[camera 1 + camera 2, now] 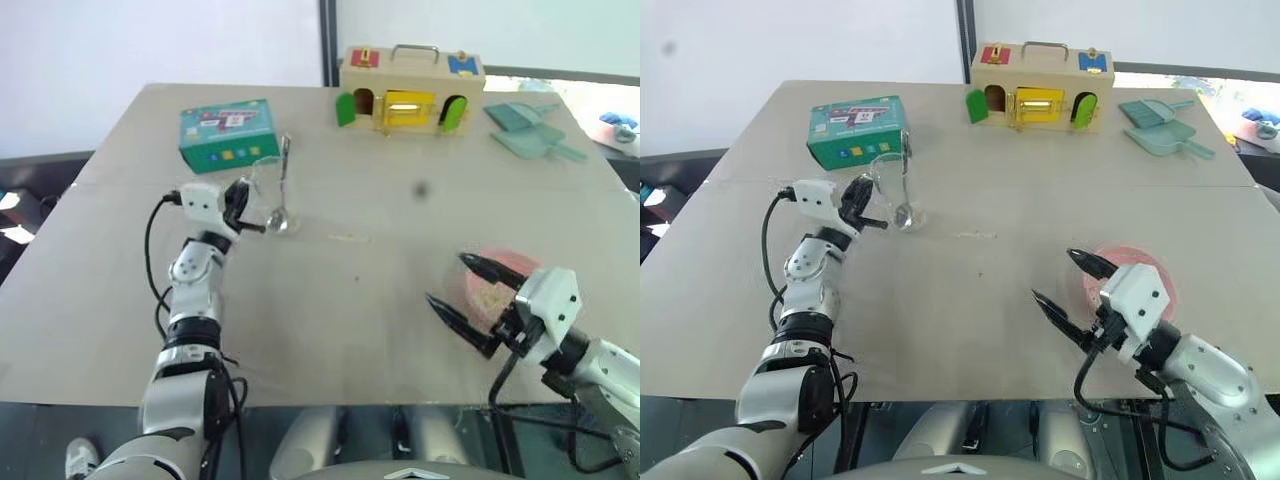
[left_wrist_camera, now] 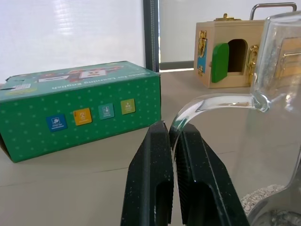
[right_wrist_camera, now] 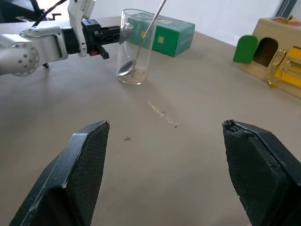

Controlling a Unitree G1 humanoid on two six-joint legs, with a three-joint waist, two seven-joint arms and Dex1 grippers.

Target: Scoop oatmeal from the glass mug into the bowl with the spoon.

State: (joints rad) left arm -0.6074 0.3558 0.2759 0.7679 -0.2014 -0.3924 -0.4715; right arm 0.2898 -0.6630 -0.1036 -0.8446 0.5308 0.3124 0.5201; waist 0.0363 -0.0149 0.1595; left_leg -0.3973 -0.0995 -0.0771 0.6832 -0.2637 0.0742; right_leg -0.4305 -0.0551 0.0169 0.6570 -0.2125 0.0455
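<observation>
My left hand [image 2: 170, 141] pinches the mug [image 1: 268, 196] handle; spoon [image 1: 281, 190] stands inside on leftover oats [image 3: 136, 73]. Right hand [image 1: 462, 290] gapes empty before the bowl [image 1: 1155, 268] (oats already in). Scooping's done, I judge.

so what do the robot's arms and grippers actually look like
Both arms are jointed silver-grey metal with black bands. Each ends in a white boxy wrist block with a black cable looping off it. The left gripper and right gripper each have two black, textured, tapering fingers.

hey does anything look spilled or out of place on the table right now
Yes: a thin trail of oatmeal flakes lies loose on the table, between the glass mug and the bowl. Nothing else looks off.
</observation>
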